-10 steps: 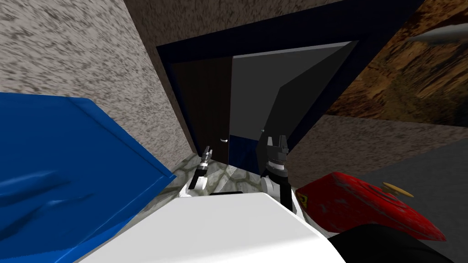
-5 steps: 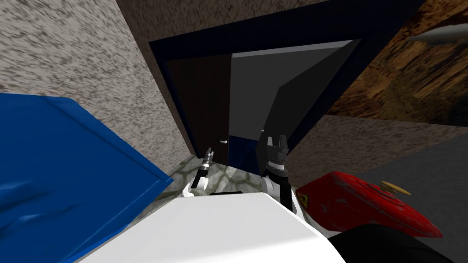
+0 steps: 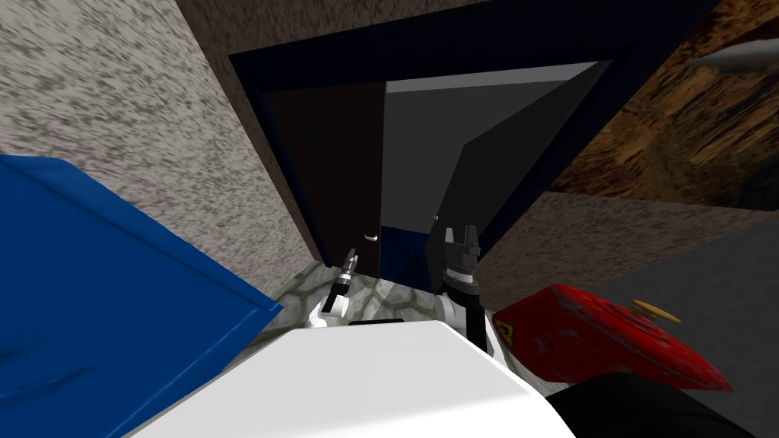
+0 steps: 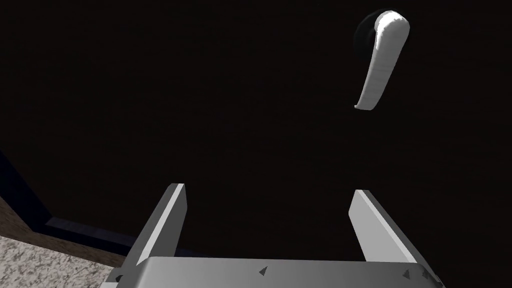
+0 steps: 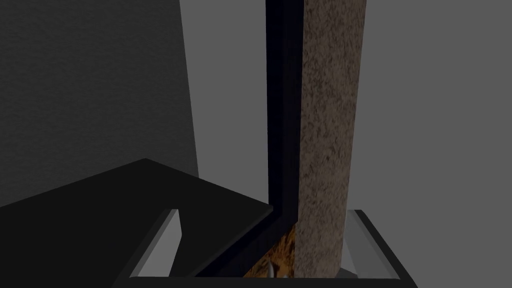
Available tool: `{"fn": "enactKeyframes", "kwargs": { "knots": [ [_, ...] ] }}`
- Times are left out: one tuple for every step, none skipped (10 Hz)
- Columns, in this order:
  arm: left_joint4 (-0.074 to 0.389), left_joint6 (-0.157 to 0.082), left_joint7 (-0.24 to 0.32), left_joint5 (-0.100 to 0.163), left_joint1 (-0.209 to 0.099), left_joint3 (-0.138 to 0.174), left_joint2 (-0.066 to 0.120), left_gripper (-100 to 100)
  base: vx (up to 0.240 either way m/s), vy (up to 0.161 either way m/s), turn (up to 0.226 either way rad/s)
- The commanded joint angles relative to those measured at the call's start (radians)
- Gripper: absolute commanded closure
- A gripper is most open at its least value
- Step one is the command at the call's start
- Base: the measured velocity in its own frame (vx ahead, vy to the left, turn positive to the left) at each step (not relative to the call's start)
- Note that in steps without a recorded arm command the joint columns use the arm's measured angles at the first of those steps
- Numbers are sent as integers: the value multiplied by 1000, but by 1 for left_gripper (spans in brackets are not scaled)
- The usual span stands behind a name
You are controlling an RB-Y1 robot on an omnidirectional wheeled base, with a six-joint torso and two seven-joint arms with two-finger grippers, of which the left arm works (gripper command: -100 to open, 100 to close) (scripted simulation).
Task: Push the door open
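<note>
A dark brown door (image 3: 335, 167) stands partly open in a dark blue frame (image 3: 251, 84), with a grey space beyond its free edge. Its white lever handle (image 3: 370, 237) sits near that edge. My left gripper (image 3: 351, 261) is low in front of the door, just below and left of the handle. In the left wrist view its fingers (image 4: 167, 220) stand open around nothing, the gripper (image 4: 267, 215) facing the dark door face (image 4: 200, 100) with the handle (image 4: 382, 60) ahead to one side. Whether the fingers touch the door, I cannot tell. My right gripper (image 3: 461, 242) is open at the doorway's right side.
A large blue object (image 3: 114, 289) fills the left, close to my left arm. A red object (image 3: 601, 338) lies at my right. Speckled walls (image 3: 152, 91) flank the doorway. The right gripper (image 5: 265, 237) faces the frame's dark edge (image 5: 285, 100) and a speckled wall end (image 5: 330, 110).
The frame's left side and the blue object have slid left as I moved. My left gripper has edged right, nearer the door under the handle. The right gripper has held still.
</note>
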Motion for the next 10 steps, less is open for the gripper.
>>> {"fn": "enactKeyframes", "kwargs": {
  "knots": [
    [50,-9,-4,0,-17,-5,-3,-100,92,36,-76],
    [58,-9,-4,0,-17,-5,-3,-100,63,33,-15],
    [91,-14,-6,0,-30,-7,-6,-100,50,33,-27],
    [125,-18,-9,0,-43,-9,-9,-100,59,43,-63],
    [148,-23,-11,0,-55,-12,-12,-100,77,40,-67],
    [184,-27,-13,0,-67,-14,-15,-100,85,40,-59],
    [188,-27,-13,0,-67,-14,-15,-100,60,33,-15],
    [216,-31,-15,0,-78,-16,-19,-100,52,35,-32],
    [245,-35,-18,1,-89,-18,-22,-100,65,35,-58],
    [274,-39,-20,1,-100,-20,-26,-100,75,38,-50]
  ]
}}
